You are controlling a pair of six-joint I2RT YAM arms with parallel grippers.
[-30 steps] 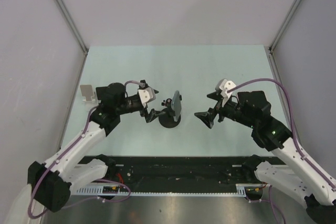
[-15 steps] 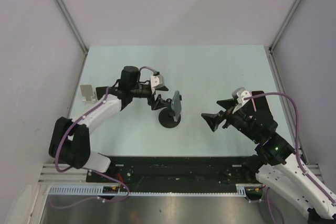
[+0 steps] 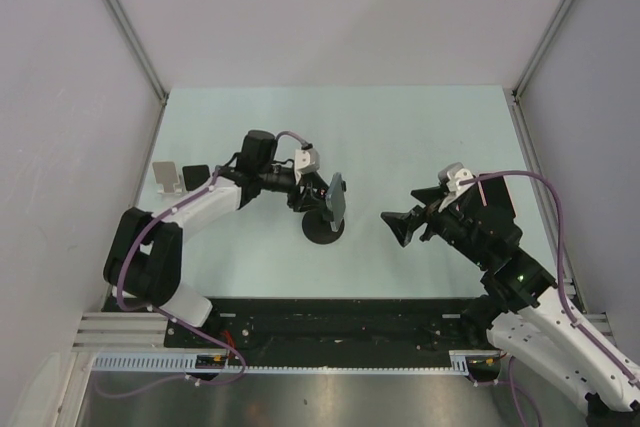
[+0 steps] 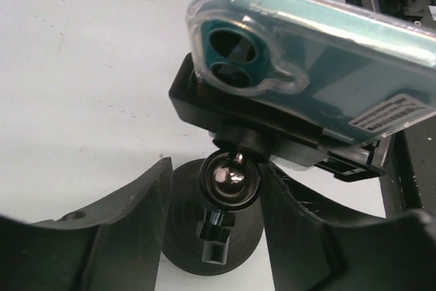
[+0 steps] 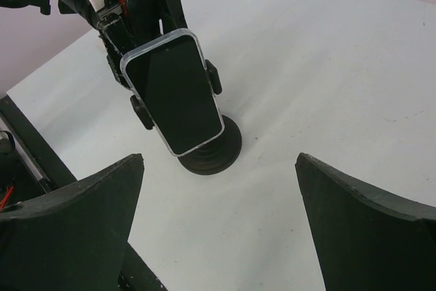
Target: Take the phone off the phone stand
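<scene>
The phone (image 3: 338, 197), dark-screened in a clear case, sits tilted in the clamp of a black phone stand (image 3: 323, 230) near the table's middle. In the left wrist view the phone's (image 4: 320, 66) teal back and camera lenses show above the stand's shiny ball joint (image 4: 230, 178). My left gripper (image 3: 308, 194) reaches in from behind, its jaws on either side of that joint. The right finger (image 4: 300, 230) lies against the socket and the left finger (image 4: 133, 223) stands a little off. My right gripper (image 3: 402, 225) hangs wide open to the right, facing the screen (image 5: 174, 93), with nothing between its fingers.
A small white and grey object (image 3: 167, 178) with a black piece (image 3: 196, 175) beside it sits at the table's left edge. A black rail (image 3: 340, 322) runs along the near edge between the arm bases. Side walls close in the table.
My left gripper has moved right, up to the stand behind the phone, and its jaws have narrowed around the ball joint. The right arm drew back to the right, gripper still wide.
</scene>
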